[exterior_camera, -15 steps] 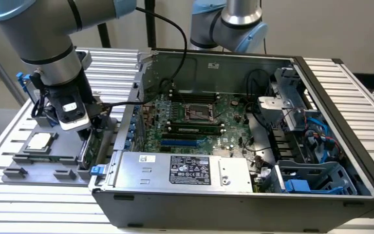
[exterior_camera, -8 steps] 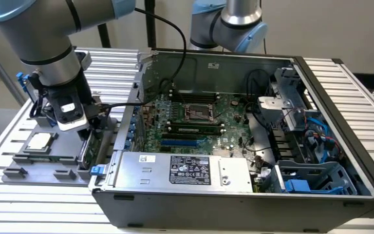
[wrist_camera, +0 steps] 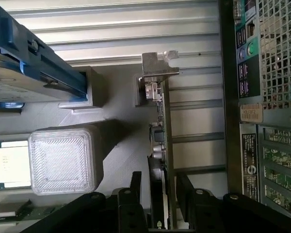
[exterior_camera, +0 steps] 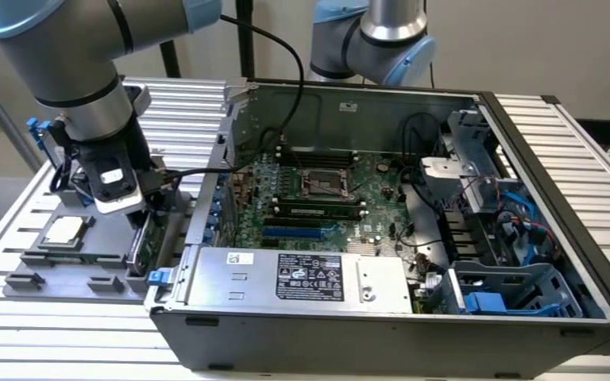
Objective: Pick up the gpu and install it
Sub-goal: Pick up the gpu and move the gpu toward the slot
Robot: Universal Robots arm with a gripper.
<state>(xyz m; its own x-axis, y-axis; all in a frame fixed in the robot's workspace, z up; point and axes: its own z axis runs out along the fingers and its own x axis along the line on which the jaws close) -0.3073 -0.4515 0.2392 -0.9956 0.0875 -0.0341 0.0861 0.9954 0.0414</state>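
Note:
The gpu (exterior_camera: 146,242) stands on edge in a slot of the grey holder tray (exterior_camera: 29,274), just outside the computer case's left wall in the exterior view. The wrist view looks at it edge-on: a thin card (wrist_camera: 164,145) with its silver end bracket (wrist_camera: 157,68) at the far end. My gripper (exterior_camera: 136,216) hangs straight above the card. It is open (wrist_camera: 160,187), with one dark finger (wrist_camera: 136,187) on each side of the card's near end and small gaps showing. The card sits in its slot, not lifted.
The open computer case (exterior_camera: 517,159) lies on the slatted table, showing the motherboard (exterior_camera: 326,198) and power supply (exterior_camera: 305,274). The tray also holds a processor chip (exterior_camera: 63,230), a clear square block (wrist_camera: 62,160) and a hard drive in a blue frame (wrist_camera: 24,63). Another arm (exterior_camera: 374,40) stands behind the case.

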